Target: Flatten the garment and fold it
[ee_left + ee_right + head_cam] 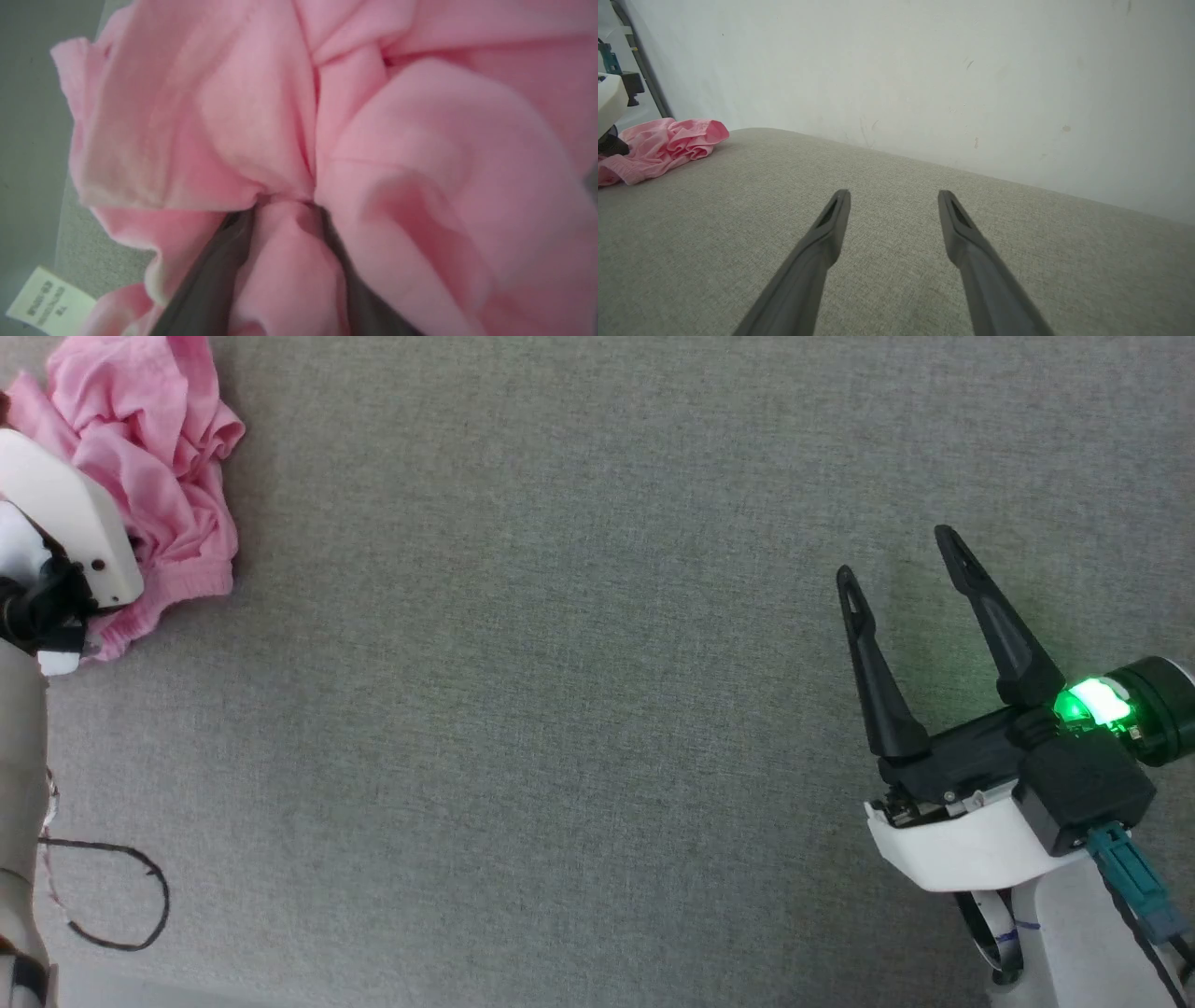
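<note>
Right gripper (896,553): lower right of the head view, fingers spread wide, pointing up the frame and leaning left. Green light lit at its wrist.

Left gripper (285,210): white wrist housing (70,523) at the upper left edge of the head view. Fingers (205,289) are sunk in the garment (420,140) with a fold between them; grip unconfirmed.

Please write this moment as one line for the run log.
garment: crumpled, far left | left fingers: astride a fold, grip unclear | right fingers: open, empty, over grey surface
</note>
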